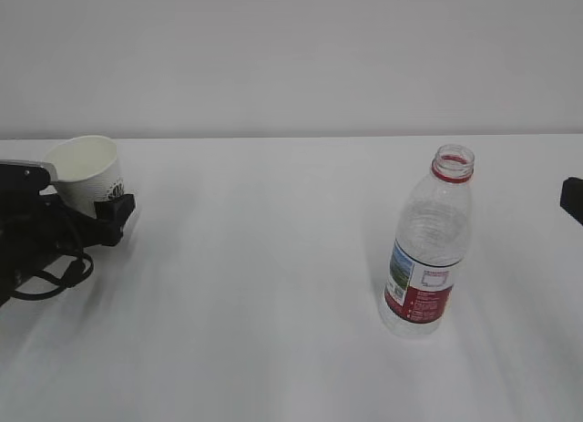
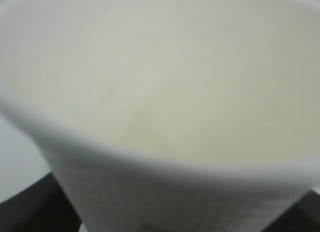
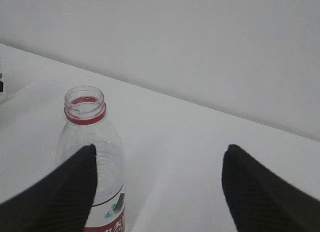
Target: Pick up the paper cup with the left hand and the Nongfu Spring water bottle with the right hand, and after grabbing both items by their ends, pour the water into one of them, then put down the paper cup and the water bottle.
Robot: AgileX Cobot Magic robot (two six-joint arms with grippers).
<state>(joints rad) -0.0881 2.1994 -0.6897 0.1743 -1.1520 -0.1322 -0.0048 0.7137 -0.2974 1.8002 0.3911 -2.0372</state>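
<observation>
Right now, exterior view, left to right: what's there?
left hand open around the paper cup → Nongfu Spring water bottle, uncapped → edge of the right gripper

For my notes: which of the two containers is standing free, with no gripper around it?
The Nongfu Spring water bottle; the paper cup sits between the left gripper's fingers.

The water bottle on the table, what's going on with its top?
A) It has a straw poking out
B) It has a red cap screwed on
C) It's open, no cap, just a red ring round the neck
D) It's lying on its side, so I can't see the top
C: the Nongfu Spring water bottle stands upright with an uncapped mouth, and only a red ring circles its neck, as the right wrist view also shows.
</observation>
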